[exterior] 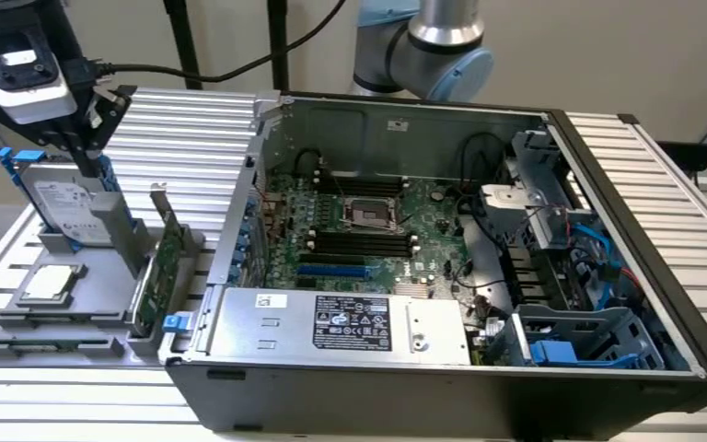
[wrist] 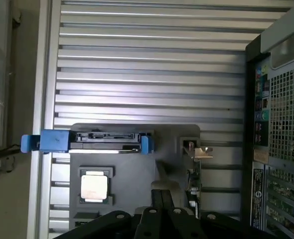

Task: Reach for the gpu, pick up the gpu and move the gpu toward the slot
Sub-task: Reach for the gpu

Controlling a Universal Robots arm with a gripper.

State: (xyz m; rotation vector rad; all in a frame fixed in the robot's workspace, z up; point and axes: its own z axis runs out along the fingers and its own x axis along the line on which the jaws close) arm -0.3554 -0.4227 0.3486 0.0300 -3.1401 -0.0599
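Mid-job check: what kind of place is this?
Probably a robotics lab bench for PC assembly: an open computer case on a slatted aluminium table, beside a grey fixture holding a hard drive, processor and gpu.

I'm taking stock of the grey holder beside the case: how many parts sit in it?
5: hard drive upright, processor chip flat beside it, gpu on edge nearest the case, two memory sticks in the front slots.

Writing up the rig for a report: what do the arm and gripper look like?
The arm has rounded silver-grey joints with a pale blue cap. The gripper is black, with a white-grey camera box mounted on it and a black cable trailing off.
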